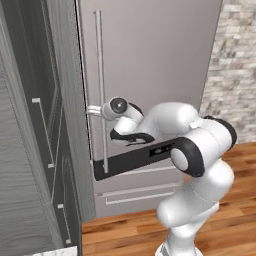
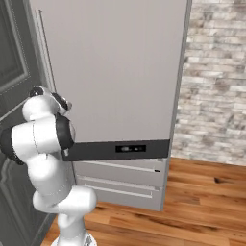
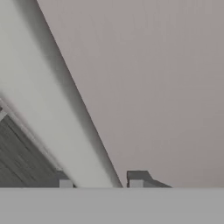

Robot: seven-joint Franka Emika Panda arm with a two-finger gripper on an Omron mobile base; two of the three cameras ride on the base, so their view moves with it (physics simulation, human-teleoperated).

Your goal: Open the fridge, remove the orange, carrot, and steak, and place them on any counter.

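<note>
The fridge (image 1: 150, 60) stands with its light-grey door only slightly ajar, so the orange, carrot and steak are hidden inside. Its long thin vertical handle (image 1: 100, 75) runs down the door's left side. My gripper (image 1: 93, 110) reaches in at mid-height of that bar. In the hand view the pale handle (image 3: 48, 109) crosses diagonally and passes between my two fingertips (image 3: 64, 180), which stand apart on either side of it; the gripper (image 3: 100, 180) is open. From the right base view the handle (image 2: 45, 53) rises above my wrist, which covers the fingers.
Dark grey panelled cabinets (image 1: 35, 130) press close on the fridge's left. A black band (image 2: 129, 149) and drawers (image 2: 120, 182) sit below the door. A stone wall (image 2: 216, 86) is at the right, with wooden floor (image 2: 192, 206) in front. A white counter corner (image 1: 55, 251) shows low left.
</note>
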